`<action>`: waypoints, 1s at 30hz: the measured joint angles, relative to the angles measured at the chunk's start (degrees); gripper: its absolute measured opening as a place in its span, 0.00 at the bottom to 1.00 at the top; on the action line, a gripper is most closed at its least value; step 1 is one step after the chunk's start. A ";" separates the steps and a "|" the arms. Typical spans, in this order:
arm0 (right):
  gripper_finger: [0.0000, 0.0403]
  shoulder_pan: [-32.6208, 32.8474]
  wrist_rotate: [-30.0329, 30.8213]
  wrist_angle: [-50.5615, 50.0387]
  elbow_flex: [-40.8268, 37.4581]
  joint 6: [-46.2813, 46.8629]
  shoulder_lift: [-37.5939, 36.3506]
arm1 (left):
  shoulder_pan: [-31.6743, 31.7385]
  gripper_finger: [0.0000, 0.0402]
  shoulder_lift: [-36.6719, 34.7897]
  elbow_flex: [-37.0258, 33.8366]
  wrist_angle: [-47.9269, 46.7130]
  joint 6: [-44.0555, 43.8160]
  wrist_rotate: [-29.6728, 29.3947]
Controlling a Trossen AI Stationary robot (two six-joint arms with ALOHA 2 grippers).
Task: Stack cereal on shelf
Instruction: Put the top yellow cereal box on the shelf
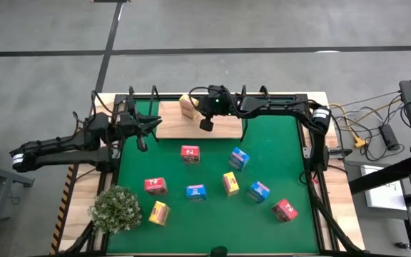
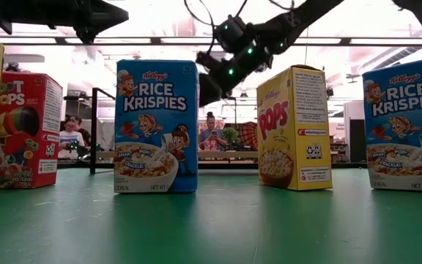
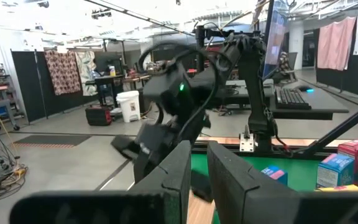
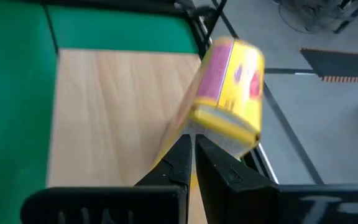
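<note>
One yellow cereal box [image 1: 187, 106] stands on the wooden shelf [image 1: 227, 129], near its left end at the far edge of the green mat [image 1: 277, 157] on the counter; in the right wrist view it looks tilted, though that may be camera angle. Right gripper [image 1: 207, 124] hangs over the shelf just beside this box, fingers pressed together with nothing between them, so the box appears released. Left gripper [image 1: 143, 130] sits at the shelf's left end, fingers narrow, a slim gap visible in its wrist view, nothing held. Eight boxes lie scattered on the mat: a red box [image 1: 190, 153] nearest the shelf, then a blue box [image 1: 238, 158], yellow [image 1: 230, 183], blue [image 1: 258, 190], blue [image 1: 195, 192], red [image 1: 155, 185], yellow [image 1: 158, 213] and red [image 1: 285, 210] toward the near edge. A plant [image 1: 116, 208] stands at the near left corner. Judgement: one of nine placed; next step is pushing the placed box further left and back on the shelf with the closed right gripper. To do it well: keep the fingers shut and push gently, then lift the right gripper straight up clear of the placed box, open wide before descending on another box, grip across the narrow sides, set it flush beside the first. Unclear: whether the placed box stands square on the shelf; shelf wire frame is mostly masked by the arms; low view never shows the shelf top.
</note>
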 joint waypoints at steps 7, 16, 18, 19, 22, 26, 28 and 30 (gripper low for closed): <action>0.03 -0.30 3.84 -0.48 1.17 0.63 2.10 | 0.00 0.09 0.08 0.00 -0.57 0.00 0.05; 0.03 -0.77 3.95 4.07 4.25 0.23 4.22 | 0.00 0.09 0.11 -0.04 -0.98 0.50 0.06; 0.03 -1.03 3.94 4.70 5.28 0.09 5.58 | 0.00 0.09 0.09 -0.05 -0.95 0.52 0.06; 0.03 -1.11 4.00 4.40 5.83 -0.10 6.31 | 0.00 0.09 0.09 -0.07 -0.95 0.52 0.06; 0.03 -1.29 4.11 3.89 7.22 0.28 7.42 | 0.00 0.09 0.04 -0.08 -0.95 0.52 0.06; 0.03 -1.26 4.07 3.93 7.93 1.67 7.71 | 0.00 0.09 0.15 -0.09 -1.31 0.52 0.08; 0.03 -1.24 4.06 3.50 7.93 2.01 7.35 | 0.00 0.09 0.15 -0.09 -1.47 0.52 0.10; 0.03 -1.09 4.02 2.47 7.93 3.26 6.63 | 0.00 0.09 0.13 -0.11 -1.46 0.49 0.10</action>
